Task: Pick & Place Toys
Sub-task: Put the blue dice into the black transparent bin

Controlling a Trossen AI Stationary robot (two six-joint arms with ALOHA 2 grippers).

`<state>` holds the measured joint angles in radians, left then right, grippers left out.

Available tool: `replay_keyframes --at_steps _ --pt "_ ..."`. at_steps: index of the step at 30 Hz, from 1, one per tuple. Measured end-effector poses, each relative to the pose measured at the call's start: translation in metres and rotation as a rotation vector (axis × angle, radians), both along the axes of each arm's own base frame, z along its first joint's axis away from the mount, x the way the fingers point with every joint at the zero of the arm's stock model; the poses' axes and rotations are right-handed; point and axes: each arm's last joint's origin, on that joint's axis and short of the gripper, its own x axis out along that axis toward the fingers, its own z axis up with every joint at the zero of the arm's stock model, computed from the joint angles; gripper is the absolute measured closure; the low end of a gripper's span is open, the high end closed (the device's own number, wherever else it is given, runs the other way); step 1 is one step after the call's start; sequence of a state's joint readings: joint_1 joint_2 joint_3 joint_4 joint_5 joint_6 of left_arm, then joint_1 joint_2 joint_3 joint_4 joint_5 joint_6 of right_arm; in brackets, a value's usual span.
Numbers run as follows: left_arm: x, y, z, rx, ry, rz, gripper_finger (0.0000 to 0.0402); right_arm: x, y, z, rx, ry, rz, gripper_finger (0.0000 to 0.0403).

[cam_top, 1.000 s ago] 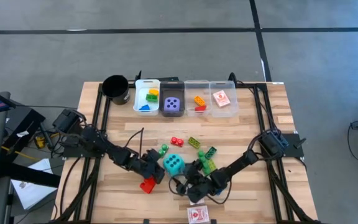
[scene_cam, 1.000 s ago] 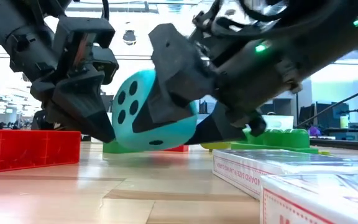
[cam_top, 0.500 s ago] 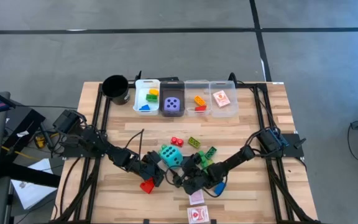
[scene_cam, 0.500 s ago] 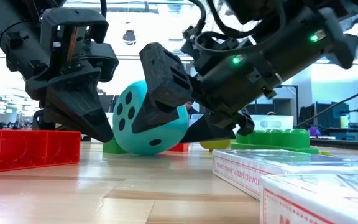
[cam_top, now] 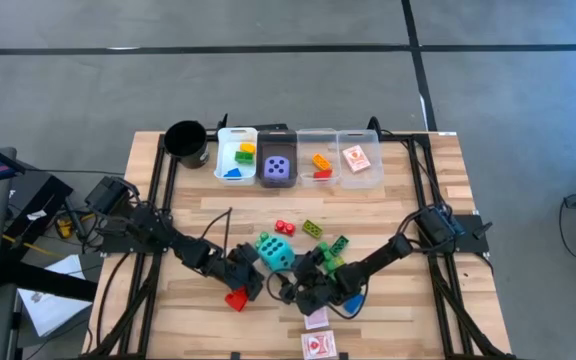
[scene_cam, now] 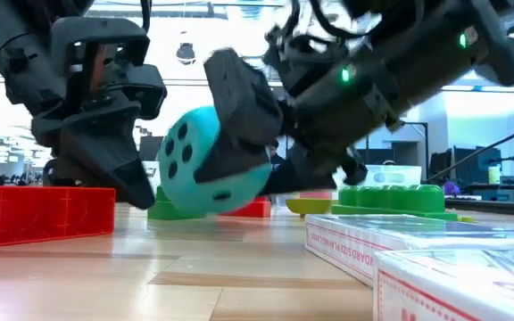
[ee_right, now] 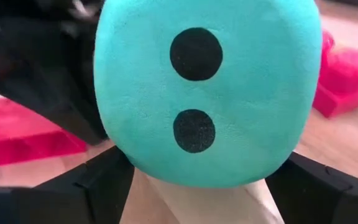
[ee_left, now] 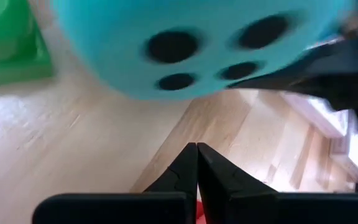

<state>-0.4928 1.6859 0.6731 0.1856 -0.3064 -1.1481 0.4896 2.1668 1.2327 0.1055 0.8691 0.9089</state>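
Mid-desk (cam_top: 388, 215): right gripper (cam_top: 286, 268) fingers clamped on soft round-cornered cyan die (cam_top: 275, 251), lifted. Left gripper (cam_top: 251, 271) fingers together just left. Red brick (cam_top: 236, 298) near-left, green bricks (cam_top: 330, 250) right, cards (cam_top: 317, 318) nearer.

place: lab or workshop — grey concrete floor (cam_top: 268, 90) | wooden bench (cam_top: 408, 210) | desks, monitors (scene_cam: 484, 169) behind

Right arm's fingers (scene_cam: 239, 116) flank the cyan die (scene_cam: 211, 162), seemingly raised off the table (scene_cam: 150, 276).
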Motion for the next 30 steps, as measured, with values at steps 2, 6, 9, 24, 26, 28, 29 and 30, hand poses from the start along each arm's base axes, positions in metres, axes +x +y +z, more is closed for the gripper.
replay_keyframes --at_steps 2,6,9,24,26,28,29,30 --pt "-0.003 -0.002 -0.002 0.007 0.030 -0.017 0.0401 0.000 0.000 0.007 -0.024 -0.009 0.001 0.0085" --pt "-0.012 -0.007 -0.006 0.033 0.097 -0.054 0.0401 0.000 -0.004 0.028 -0.095 -0.035 -0.019 0.0076" --pt "-0.017 -0.011 -0.008 0.055 0.122 -0.071 0.0402 -0.001 -0.009 0.048 -0.156 -0.061 -0.050 0.0075" --pt "-0.013 -0.030 0.007 -0.217 0.002 -0.041 0.0402 -0.009 -0.131 0.146 -0.154 -0.024 -0.249 0.0074" --pt "-0.011 -0.031 0.017 -0.265 -0.059 -0.041 0.0402 -0.010 -0.157 0.154 -0.105 -0.008 -0.249 0.0074" --pt "-0.009 -0.032 0.029 -0.302 -0.137 -0.037 0.0401 -0.010 -0.181 0.159 -0.074 -0.001 -0.239 0.0074" --pt "-0.008 -0.031 0.036 -0.315 -0.167 -0.030 0.0402 -0.011 -0.194 0.160 -0.063 0.014 -0.236 0.0074" --pt "-0.008 -0.029 0.041 -0.321 -0.195 -0.028 0.0402 -0.011 -0.207 0.161 -0.049 0.021 -0.232 0.0074"
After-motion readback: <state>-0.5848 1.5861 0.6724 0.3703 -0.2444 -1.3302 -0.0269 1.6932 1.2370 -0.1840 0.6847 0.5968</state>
